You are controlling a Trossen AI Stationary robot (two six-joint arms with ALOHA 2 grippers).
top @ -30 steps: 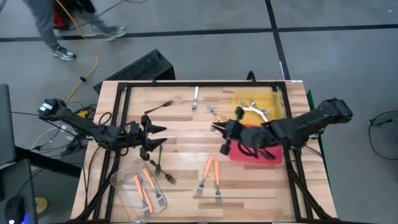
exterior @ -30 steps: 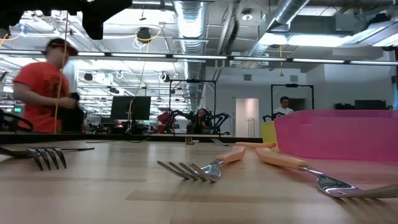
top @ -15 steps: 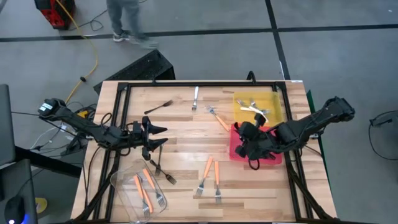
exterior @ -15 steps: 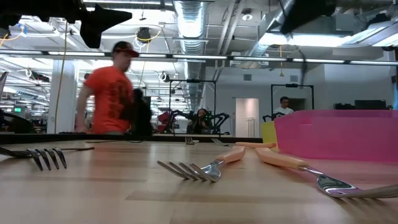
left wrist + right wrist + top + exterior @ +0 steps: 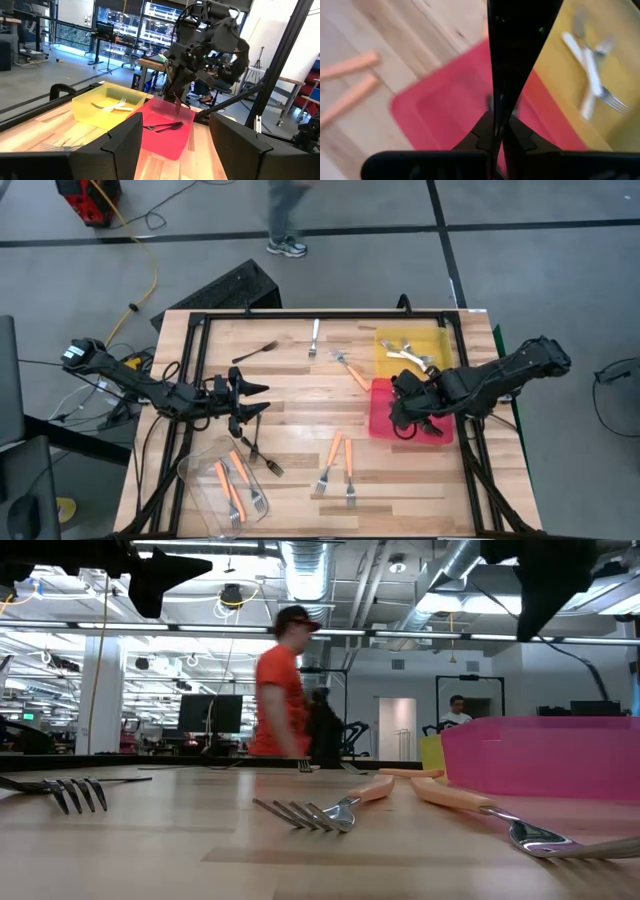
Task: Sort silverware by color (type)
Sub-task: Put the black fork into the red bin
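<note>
R gripper [image 5: 400,408] clamps black fork [image 5: 177,106], tines down over red tray [image 5: 380,423].

The right arm reaches in from the table's right edge, elbow bent, its wrist turned downward. The right gripper [image 5: 399,402] hangs low, fingers pinched together. The left arm stretches in from the left edge, nearly level, and the left gripper [image 5: 256,399] rests mid-table with its fingers spread apart.
</note>
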